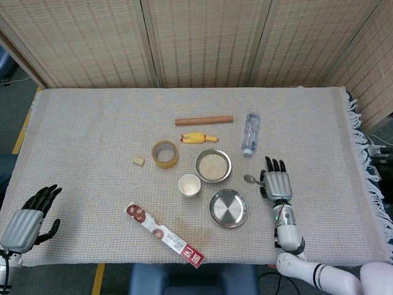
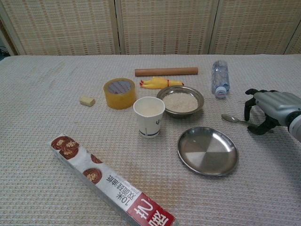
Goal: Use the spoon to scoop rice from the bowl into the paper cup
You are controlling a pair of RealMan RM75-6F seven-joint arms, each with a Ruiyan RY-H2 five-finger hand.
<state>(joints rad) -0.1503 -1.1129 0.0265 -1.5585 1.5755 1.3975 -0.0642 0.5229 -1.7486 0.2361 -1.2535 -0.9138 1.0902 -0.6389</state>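
A metal spoon [image 2: 231,119] lies on the cloth right of the rice bowl [image 1: 213,165] [image 2: 180,101]; only its bowl end [image 1: 250,179] shows, the handle is under my right hand. My right hand [image 1: 277,184] [image 2: 268,106] hovers over the handle with its fingers spread and curved down, holding nothing. The white paper cup [image 1: 190,185] [image 2: 149,117] stands upright just left of and in front of the rice bowl. My left hand [image 1: 27,218] rests open at the table's front left corner, far from everything; it shows only in the head view.
An empty steel plate [image 2: 207,150] lies in front of the bowl. A long wrap box [image 2: 110,181] lies at the front left. Behind the bowl are a yellow rubber chicken [image 2: 159,83], a wooden rolling pin [image 2: 166,71] and a water bottle [image 2: 219,77]; left of it are a tape roll and a small beige block [image 2: 87,100].
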